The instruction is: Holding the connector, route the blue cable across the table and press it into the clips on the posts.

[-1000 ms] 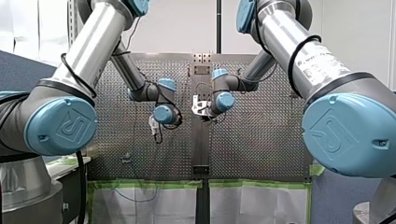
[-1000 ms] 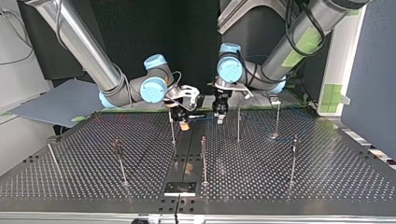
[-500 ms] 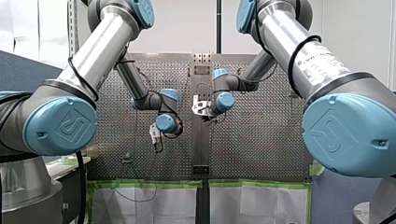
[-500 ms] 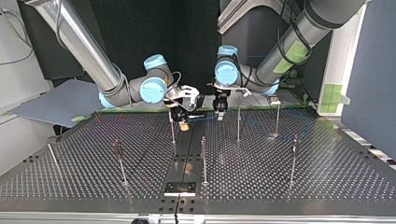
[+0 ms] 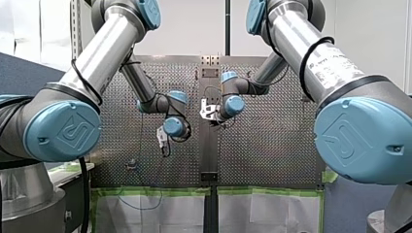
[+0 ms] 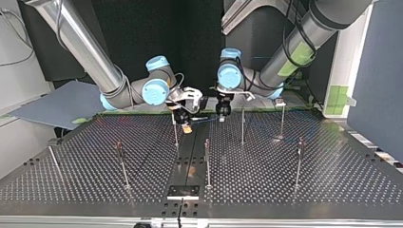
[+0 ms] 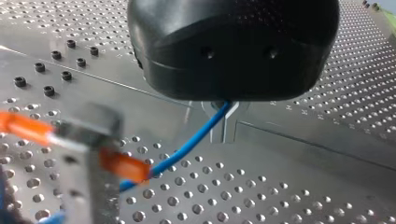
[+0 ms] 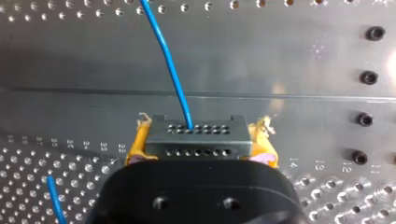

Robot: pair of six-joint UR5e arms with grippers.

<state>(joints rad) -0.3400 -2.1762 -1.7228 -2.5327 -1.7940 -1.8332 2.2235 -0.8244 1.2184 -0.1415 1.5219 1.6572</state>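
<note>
At the far middle of the table (image 6: 294, 185) in the top view, my right gripper (image 8: 200, 137) clamps the grey connector (image 8: 198, 148) tight between its yellow pads (image 8: 265, 144). The blue cable (image 8: 169, 65) leaves the connector's face and runs a short way above the table to my left gripper (image 7: 224, 126), whose metal fingers (image 7: 232, 122) are closed narrowly around it. Thin posts (image 6: 243, 127) stand near both grippers. Another stretch of cable shows beside my right gripper.

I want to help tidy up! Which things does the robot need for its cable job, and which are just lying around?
For the job: blue cable, connector, posts, left gripper, right gripper.

Just lying about: green tape, blue-grey board.
</note>
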